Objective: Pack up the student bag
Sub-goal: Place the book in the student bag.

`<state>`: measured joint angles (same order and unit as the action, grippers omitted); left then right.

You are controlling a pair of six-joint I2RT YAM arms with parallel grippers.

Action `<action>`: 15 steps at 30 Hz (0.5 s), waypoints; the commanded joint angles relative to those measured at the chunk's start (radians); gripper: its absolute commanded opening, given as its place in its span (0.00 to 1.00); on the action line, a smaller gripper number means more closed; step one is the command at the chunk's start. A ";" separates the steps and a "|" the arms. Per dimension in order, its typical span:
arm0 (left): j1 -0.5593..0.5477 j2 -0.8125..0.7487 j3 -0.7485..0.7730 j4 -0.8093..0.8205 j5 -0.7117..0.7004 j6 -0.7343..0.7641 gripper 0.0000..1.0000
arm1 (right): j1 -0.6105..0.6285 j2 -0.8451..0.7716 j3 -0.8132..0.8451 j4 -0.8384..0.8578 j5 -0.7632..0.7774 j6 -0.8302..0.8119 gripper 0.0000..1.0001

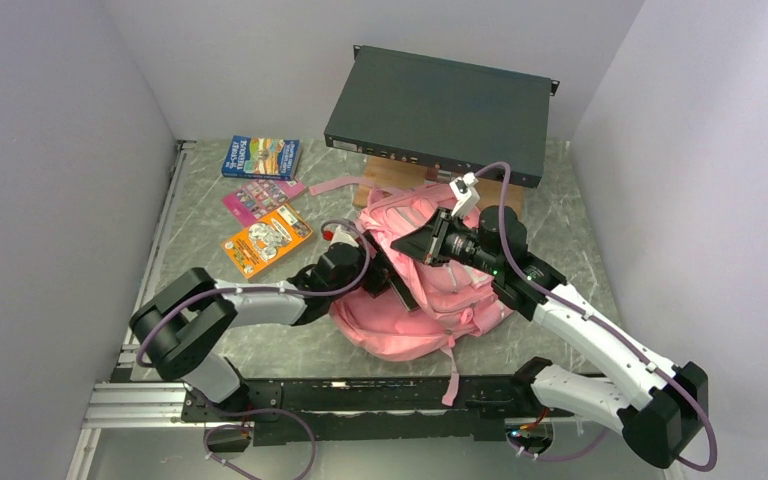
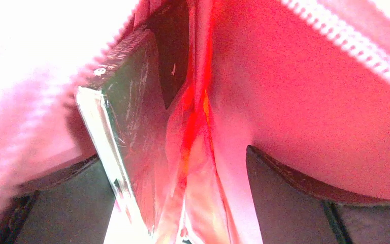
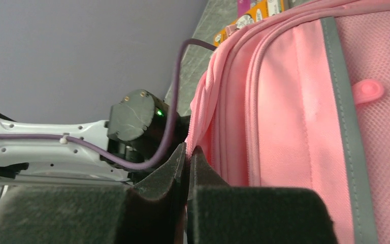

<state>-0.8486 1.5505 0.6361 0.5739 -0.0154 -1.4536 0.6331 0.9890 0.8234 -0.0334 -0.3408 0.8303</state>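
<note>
In the middle of the marbled grey tabletop [image 1: 210,215] lies the student bag [image 1: 440,300], a pink backpack on its back. Its top faces the far side and one long pink strap [image 1: 452,375] trails over the near edge. Its main compartment is unzipped along the left side.

Inside that opening, the left wrist view shows a dark flat book [image 2: 132,127] standing on edge, its pale shiny edge towards the camera. It is tucked against a pink inner fabric wall with red-lit lining beside it. The pale zip teeth [image 2: 355,48] run along the rim above. Nothing else can be made out in the compartment.

The left claw [image 1: 385,272] reaches into the opening. Its two dark fingers [image 2: 304,198] stand wide apart, with the book between them and clear of the right-hand finger; it grips nothing.

The right claw [image 3: 188,157] is over the upper part of the bag, pinched tight on the pink zip edge of the opening. Its tips meet on the fabric.

On the tabletop left of the bag, well apart from it, three books lie flat. A blue book [image 1: 260,157] is farthest, a small pink book [image 1: 258,200] is in the middle and an orange book [image 1: 267,240] is nearest. Behind the bag a black rack unit [image 1: 440,105] rests tilted on a wooden block [image 1: 390,175].
</note>
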 commanded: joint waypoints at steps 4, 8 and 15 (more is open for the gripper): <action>0.073 -0.175 -0.047 -0.142 0.169 0.101 0.95 | -0.040 -0.057 0.032 -0.008 0.093 -0.104 0.00; 0.073 -0.309 -0.052 -0.256 0.166 0.259 0.97 | -0.046 -0.053 0.019 -0.022 0.084 -0.128 0.00; 0.092 -0.229 -0.062 -0.083 0.227 0.205 0.60 | -0.049 -0.046 0.004 0.025 0.035 -0.111 0.00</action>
<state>-0.7776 1.2633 0.5797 0.3183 0.1810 -1.2434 0.6071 0.9657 0.8227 -0.0856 -0.3264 0.7410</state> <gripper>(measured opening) 0.768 0.028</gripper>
